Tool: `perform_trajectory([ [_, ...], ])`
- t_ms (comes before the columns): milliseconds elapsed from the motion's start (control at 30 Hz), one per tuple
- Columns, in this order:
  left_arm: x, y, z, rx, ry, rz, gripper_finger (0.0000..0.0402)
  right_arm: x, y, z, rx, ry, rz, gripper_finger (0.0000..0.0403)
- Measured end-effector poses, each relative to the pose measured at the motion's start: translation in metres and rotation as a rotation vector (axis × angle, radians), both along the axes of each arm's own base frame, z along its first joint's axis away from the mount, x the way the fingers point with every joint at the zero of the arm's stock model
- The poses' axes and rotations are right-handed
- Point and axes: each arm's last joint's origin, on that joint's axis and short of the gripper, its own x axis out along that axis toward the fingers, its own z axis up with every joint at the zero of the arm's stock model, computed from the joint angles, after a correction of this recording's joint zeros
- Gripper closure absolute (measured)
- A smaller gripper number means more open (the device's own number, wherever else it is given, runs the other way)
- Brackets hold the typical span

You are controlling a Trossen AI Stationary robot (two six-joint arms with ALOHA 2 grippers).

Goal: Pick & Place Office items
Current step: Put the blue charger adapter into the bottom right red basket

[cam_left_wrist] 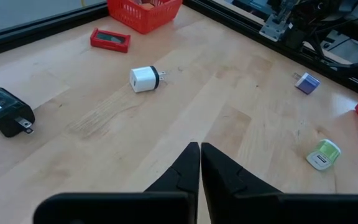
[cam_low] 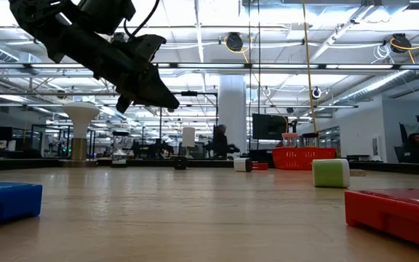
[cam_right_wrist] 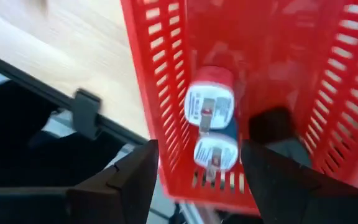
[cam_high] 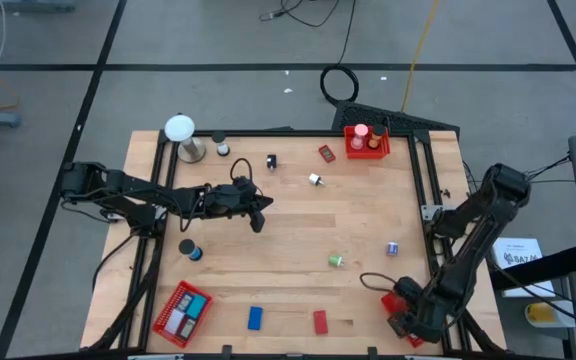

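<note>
Your left gripper (cam_left_wrist: 199,163) hangs above bare wood with its fingers pressed together and nothing between them. Nearest ahead of it lies a white plug adapter (cam_left_wrist: 144,79), prongs pointing away from a black adapter (cam_left_wrist: 5,112) that sits off to one side, well apart. To the other side of the fingertips, a green-and-white adapter (cam_left_wrist: 323,154) rests alone. Farther ahead, a red flat piece (cam_left_wrist: 110,39) lies just short of the far red mesh basket (cam_left_wrist: 145,12). A small blue-and-white adapter (cam_left_wrist: 307,83) lies near the black frame rail.

Your right gripper (cam_right_wrist: 197,163) is spread wide directly over the near-corner red basket (cam_right_wrist: 160,93), and holds nothing. A red-and-white adapter and a blue-and-white one lie end to end in the basket just beyond its fingertips.

In the high view, a blue block (cam_high: 255,318) and a red block (cam_high: 320,321) remain on the table's front edge, and a blue roll (cam_high: 195,253) lies in front of your left arm.

Risks, in my judgement:
- The left fingers must part before descent; lowered as they stand, they would shove the white adapter rather than straddle it.
- Its prongs could snag or tip the piece if gripped across them.
- The right fingers sit near the mesh wall; a careless lift could hook the basket and drag it.
</note>
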Motion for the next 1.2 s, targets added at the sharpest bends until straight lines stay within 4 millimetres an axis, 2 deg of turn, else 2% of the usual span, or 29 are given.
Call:
perform_trajectory([
  [133, 0.0, 0.0, 0.0, 0.001, 0.0, -0.001, 0.0398, -0.004, -0.023, 0.02, -0.028, -0.024, -0.09, 0.0187],
  [267, 0.0, 0.0, 0.0, 0.001, 0.0, -0.001, 0.0391, -0.003, -0.056, 0.036, -0.131, -0.071, -0.213, 0.0208],
  [433, 0.0, 0.0, 0.0, 0.001, 0.0, -0.001, 0.0395, -0.001, -0.098, 0.042, -0.29, 0.032, -0.322, 0.023],
  [600, 0.0, 0.0, 0.0, 0.001, -0.002, 0.0, 0.0392, 0.009, -0.124, 0.043, -0.35, 0.09, -0.407, 0.0214],
  [800, 0.0, 0.0, 0.001, 0.001, -0.008, 0.0, 0.039, 0.019, -0.143, 0.03, -0.351, 0.127, -0.514, 0.0162],
  [933, 0.0, 0.0, 0.001, 0.0, -0.008, 0.0, 0.0398, 0.022, -0.151, 0.017, -0.326, 0.143, -0.524, 0.0136],
  [1067, 0.0, 0.0, 0.001, 0.001, -0.008, -0.001, 0.0387, 0.024, -0.159, 0.003, -0.306, 0.158, -0.542, 0.0127],
  [1200, 0.0, 0.0, 0.001, 0.012, -0.004, -0.006, 0.0393, 0.02, -0.17, -0.014, -0.331, 0.197, -0.575, 0.0132],
])
